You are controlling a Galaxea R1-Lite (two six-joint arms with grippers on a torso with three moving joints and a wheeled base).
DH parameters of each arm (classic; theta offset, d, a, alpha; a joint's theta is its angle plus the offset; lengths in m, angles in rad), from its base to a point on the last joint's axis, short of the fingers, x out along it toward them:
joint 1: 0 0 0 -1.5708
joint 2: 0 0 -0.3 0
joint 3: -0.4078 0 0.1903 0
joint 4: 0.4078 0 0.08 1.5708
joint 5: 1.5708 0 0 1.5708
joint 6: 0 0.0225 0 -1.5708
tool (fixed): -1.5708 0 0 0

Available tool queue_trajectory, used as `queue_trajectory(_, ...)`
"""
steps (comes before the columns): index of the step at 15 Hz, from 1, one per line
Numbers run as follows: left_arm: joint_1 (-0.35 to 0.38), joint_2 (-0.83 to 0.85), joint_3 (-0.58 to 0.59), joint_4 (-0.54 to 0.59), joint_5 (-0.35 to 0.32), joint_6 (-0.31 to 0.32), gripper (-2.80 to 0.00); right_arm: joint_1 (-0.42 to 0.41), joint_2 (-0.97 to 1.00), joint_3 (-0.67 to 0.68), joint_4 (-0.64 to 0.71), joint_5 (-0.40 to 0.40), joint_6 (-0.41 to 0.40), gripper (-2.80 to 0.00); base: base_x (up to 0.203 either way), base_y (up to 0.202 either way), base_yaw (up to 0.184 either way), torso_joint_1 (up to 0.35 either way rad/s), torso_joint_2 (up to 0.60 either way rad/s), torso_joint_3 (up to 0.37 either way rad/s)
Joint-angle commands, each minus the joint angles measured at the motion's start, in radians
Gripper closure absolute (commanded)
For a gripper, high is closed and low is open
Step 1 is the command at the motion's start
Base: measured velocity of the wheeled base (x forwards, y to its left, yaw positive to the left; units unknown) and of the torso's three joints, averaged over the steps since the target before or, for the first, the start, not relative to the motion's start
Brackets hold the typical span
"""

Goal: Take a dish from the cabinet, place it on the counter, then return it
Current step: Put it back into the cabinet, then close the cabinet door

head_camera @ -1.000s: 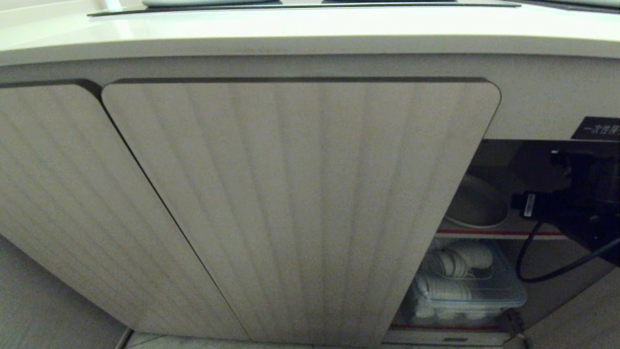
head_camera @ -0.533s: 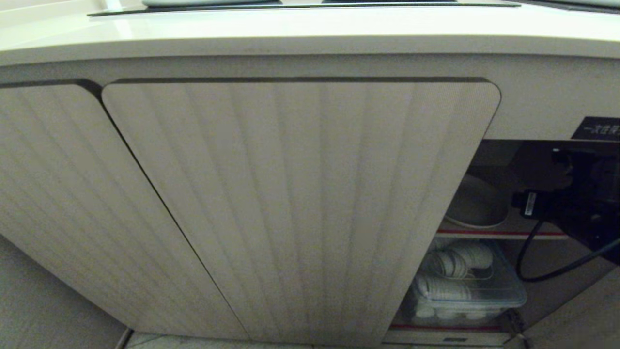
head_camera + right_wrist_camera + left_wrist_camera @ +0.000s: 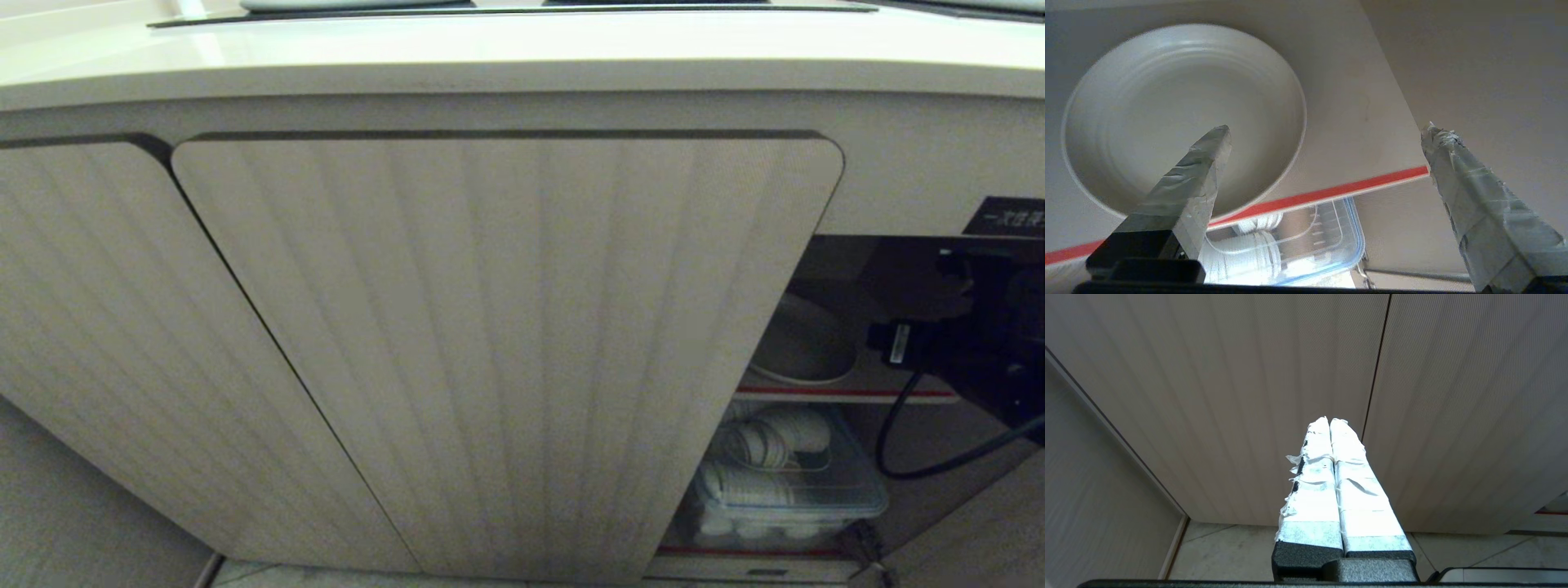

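Two doors: ribbed, round-cornered, on the front of the cabinet (image 3: pixel 506 351); both closed over its left and middle, the right end stands open.
Desk: the counter (image 3: pixel 522 61) runs along the top above the cabinet; a black cooktop panel (image 3: pixel 506 8) is inset at its back edge.
Label: small black label (image 3: pixel 1008 219) with white characters, on the cabinet front above the open end.
Shelf: inner shelf (image 3: pixel 1363 122) with a red front edge, inside the open end.
Dish: cream-beige dish (image 3: pixel 1180 110) lies flat on the shelf, toward the left part, near the front edge.
Box: clear plastic box (image 3: pixel 788 482) with stacked white ware, on the cabinet floor under the shelf.
Right gripper: right gripper (image 3: pixel 1327 134) in front of the open end, jaws spread wide, nothing held; one taped finger is over the dish, the other beyond the shelf's end; contact with the dish cannot be told.
Left gripper: left gripper (image 3: pixel 1329 420) faces the closed doors low down, taped fingers pressed together, empty.
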Motion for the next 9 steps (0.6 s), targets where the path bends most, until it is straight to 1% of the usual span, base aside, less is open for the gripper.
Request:
queue_trajectory(1, 0.0, 0.0, 0.0, 0.0, 0.0, 0.0, 0.0, 0.001, -0.008, 0.009, -0.005, -0.002, 0.0, -2.8, 0.0, 0.0, 0.0, 0.0, 0.0, 0.0)
queue_trajectory(9, 0.0, 0.0, 0.0, 0.0, 0.0, 0.0, 0.0, 0.004, -0.028, 0.019, -0.004, -0.002, 0.0, -2.8, 0.0, 0.0, 0.0, 0.0, 0.0, 0.0)
